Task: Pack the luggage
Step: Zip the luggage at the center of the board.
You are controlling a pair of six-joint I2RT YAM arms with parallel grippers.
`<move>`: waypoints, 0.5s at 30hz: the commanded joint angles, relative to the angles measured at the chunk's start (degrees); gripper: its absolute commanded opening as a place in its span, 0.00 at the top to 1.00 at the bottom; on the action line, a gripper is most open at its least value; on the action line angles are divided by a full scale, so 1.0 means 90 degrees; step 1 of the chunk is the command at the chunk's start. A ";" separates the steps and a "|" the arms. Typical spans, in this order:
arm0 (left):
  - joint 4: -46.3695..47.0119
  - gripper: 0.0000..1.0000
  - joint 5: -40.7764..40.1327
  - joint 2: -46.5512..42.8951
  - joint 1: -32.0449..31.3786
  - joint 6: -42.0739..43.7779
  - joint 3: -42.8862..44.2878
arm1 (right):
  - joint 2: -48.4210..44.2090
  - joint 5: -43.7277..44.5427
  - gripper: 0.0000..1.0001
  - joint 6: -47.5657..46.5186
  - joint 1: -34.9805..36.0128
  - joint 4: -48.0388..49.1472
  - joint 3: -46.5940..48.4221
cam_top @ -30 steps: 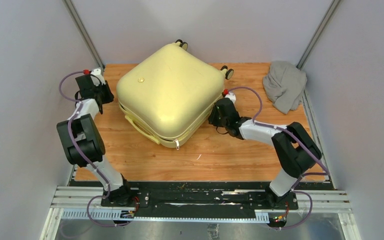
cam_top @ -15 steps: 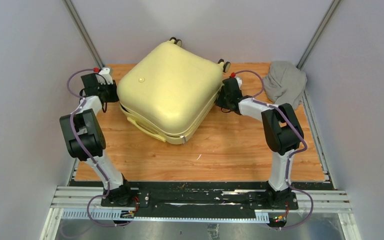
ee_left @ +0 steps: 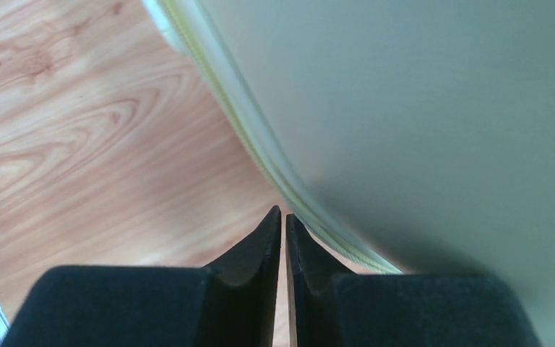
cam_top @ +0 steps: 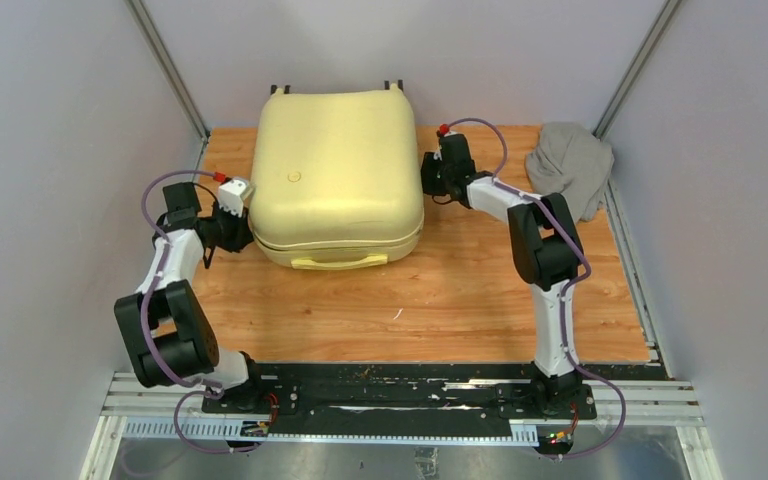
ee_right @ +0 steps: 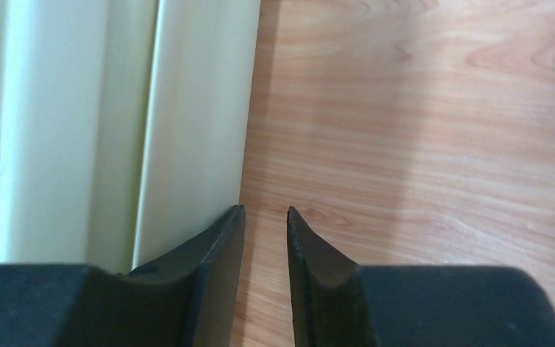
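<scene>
The yellow suitcase (cam_top: 338, 170) lies shut on the desk (cam_top: 440, 290), wheels (cam_top: 279, 89) far, handle (cam_top: 340, 261) near. The left fingers (ee_left: 264, 238), nearly closed and empty, are just beside its left zip edge (ee_left: 260, 148). The right fingers (ee_right: 224, 238), a little apart and empty, sit by its right side.

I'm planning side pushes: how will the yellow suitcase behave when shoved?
The suitcase will probably stay rigid: its shell looks hard and moulded. Lying flat on the table, wheels at its far end, it should slide or pivot rather than roll. Its smooth rounded sides may be slippery.
</scene>
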 commanded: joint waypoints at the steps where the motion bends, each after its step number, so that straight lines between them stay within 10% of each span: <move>1: -0.1060 0.87 0.0671 -0.0467 -0.0030 0.0826 -0.0333 | -0.0556 -0.1351 0.63 -0.0312 0.0516 0.0690 0.0161; 9: -0.0875 0.87 0.0630 -0.0790 0.0092 0.0419 -0.0197 | -0.2507 0.0541 0.46 -0.0419 -0.0209 0.0635 -0.2606; 15: -0.0734 0.88 0.0658 -0.0734 0.0082 0.0110 -0.0034 | -0.3795 0.0191 0.44 -0.0470 -0.0481 0.1285 -0.4450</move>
